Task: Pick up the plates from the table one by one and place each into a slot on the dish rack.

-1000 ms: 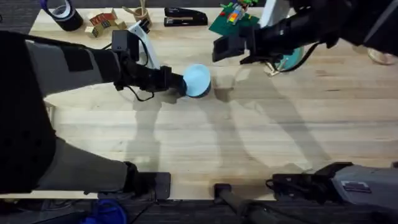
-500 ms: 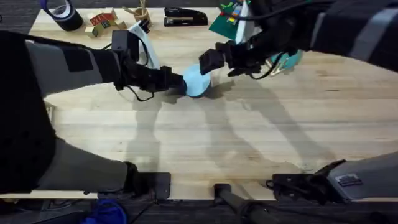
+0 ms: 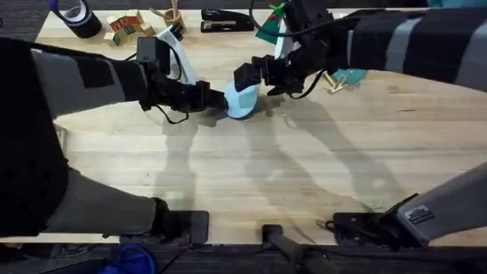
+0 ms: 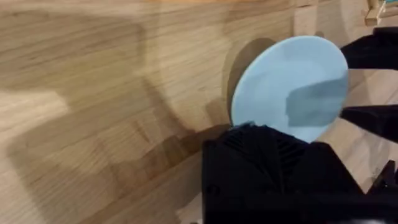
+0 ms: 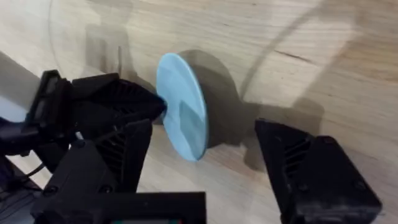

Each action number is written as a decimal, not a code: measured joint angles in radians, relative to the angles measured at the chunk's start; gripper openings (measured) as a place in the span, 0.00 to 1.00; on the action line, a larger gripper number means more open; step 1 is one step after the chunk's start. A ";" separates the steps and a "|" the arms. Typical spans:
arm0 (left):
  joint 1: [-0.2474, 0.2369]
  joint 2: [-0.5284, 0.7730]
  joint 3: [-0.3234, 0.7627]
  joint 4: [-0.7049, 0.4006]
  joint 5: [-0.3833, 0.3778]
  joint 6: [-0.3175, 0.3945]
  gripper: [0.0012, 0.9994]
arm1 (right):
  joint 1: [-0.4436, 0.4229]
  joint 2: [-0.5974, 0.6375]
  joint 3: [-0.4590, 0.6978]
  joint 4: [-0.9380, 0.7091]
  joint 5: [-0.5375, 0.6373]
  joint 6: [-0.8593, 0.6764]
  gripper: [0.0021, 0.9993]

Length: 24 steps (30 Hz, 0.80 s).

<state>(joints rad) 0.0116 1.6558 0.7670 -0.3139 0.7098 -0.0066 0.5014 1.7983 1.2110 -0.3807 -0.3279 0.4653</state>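
The pale blue plate [image 3: 242, 100] is held at its edge by the left hand [image 3: 218, 101], whose fingers are clamped on the rim so that the plate is stood on edge, tilted above the table [image 3: 251, 175] rather than laid flat. The right hand [image 3: 256, 76] has been lowered over the last second and is now set just beside the plate, its fingers spread wide, one to either side of the disc in the right wrist view [image 5: 181, 115]; no contact by them can be confirmed. A transfer from left hand to right is judged to be under way. The dish rack [image 3: 340, 77] is partly hidden behind the right arm, well apart from the plate.
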 joint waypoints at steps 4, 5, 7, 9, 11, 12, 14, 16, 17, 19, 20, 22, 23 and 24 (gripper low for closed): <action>0.000 0.000 0.000 0.000 0.000 0.000 0.04 | 0.017 0.022 0.000 0.020 0.001 0.010 0.97; 0.000 0.000 0.000 0.000 0.000 0.000 0.04 | 0.021 0.027 0.000 0.023 0.002 0.011 0.95; 0.000 0.000 0.000 0.000 0.000 0.000 0.04 | 0.030 0.040 0.000 0.029 0.003 0.014 0.92; 0.000 0.000 0.000 0.000 0.000 0.000 0.04 | 0.037 0.053 0.000 0.036 0.003 0.014 0.90; 0.000 0.000 0.000 0.000 0.000 0.000 0.04 | 0.039 0.064 0.000 0.052 0.006 0.028 0.86; 0.000 0.000 0.000 0.000 0.000 0.000 0.04 | 0.039 0.064 0.000 0.056 0.007 0.030 0.85; 0.000 0.000 0.000 0.000 0.000 0.000 0.04 | 0.039 0.065 0.000 0.063 0.008 0.033 0.82; 0.000 0.000 0.000 0.000 0.000 0.000 0.04 | 0.039 0.065 0.000 0.064 0.010 0.037 0.78; 0.000 0.000 0.000 0.000 0.000 0.000 0.04 | 0.039 0.065 0.000 0.065 0.011 0.037 0.74; 0.000 0.000 0.000 0.000 0.000 0.000 0.04 | 0.039 0.064 0.000 0.067 0.011 0.037 0.66; 0.000 0.000 0.000 0.000 0.000 0.000 0.04 | 0.039 0.064 0.000 0.067 0.011 0.040 0.60; 0.000 0.000 0.000 0.000 0.000 0.000 0.04 | 0.039 0.065 0.000 0.067 0.013 0.041 0.50; 0.000 0.000 0.000 0.000 0.000 0.000 0.04 | 0.039 0.064 0.000 0.067 0.014 0.041 0.44; 0.000 0.000 0.000 0.000 0.000 0.000 0.04 | 0.039 0.064 0.000 0.067 0.014 0.042 0.39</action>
<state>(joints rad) 0.0116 1.6558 0.7670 -0.3141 0.7097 -0.0067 0.5404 1.8626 1.2110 -0.3137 -0.3141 0.5075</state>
